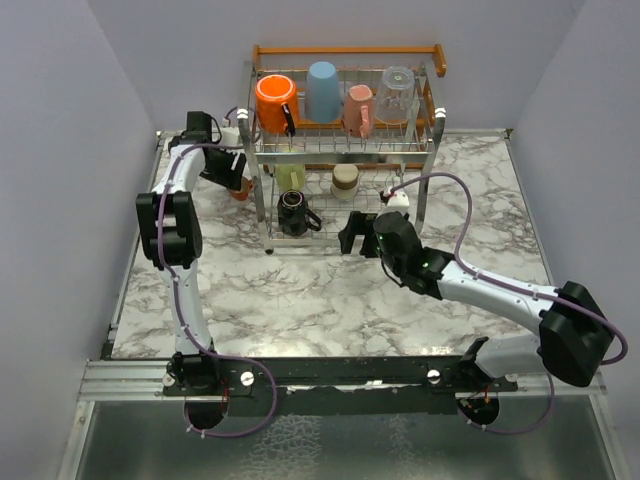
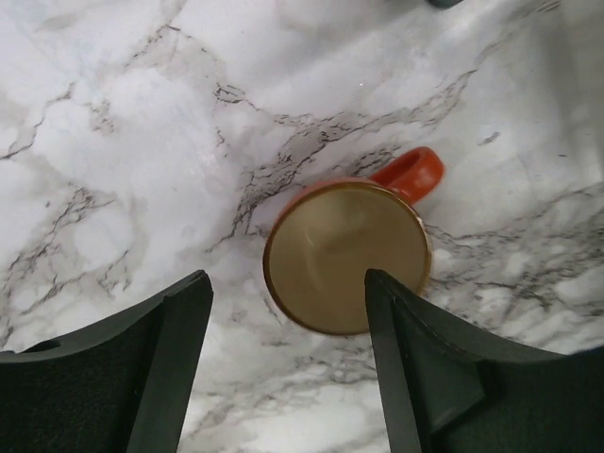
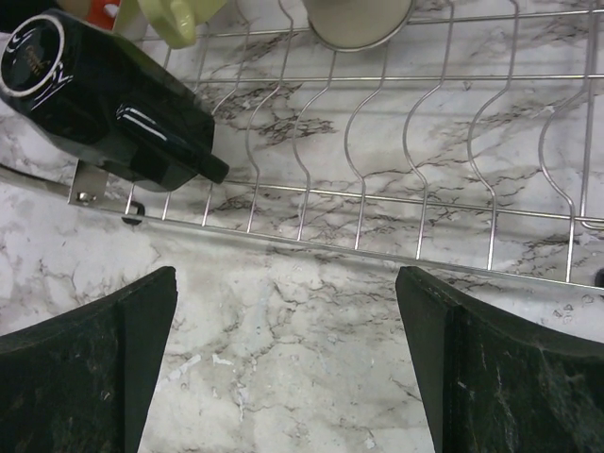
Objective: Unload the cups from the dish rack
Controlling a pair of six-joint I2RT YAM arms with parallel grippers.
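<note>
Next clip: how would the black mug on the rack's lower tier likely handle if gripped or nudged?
The black mug shows sharp glossy highlights, so it is probably hard, glazed and somewhat slippery. It seems to sit base up on the dish rack wires, so a side nudge might tip it; its handle should limit rolling.

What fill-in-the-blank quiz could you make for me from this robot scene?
1. The top tier of the dish rack holds ___ cups.
2. The black mug sits on the rack's ___ tier.
3. The small cup under the left pincer has an orange-red ___.
4. The right pincer faces the rack with its jaws ___.
Missing words: four; lower; handle; open.
</note>
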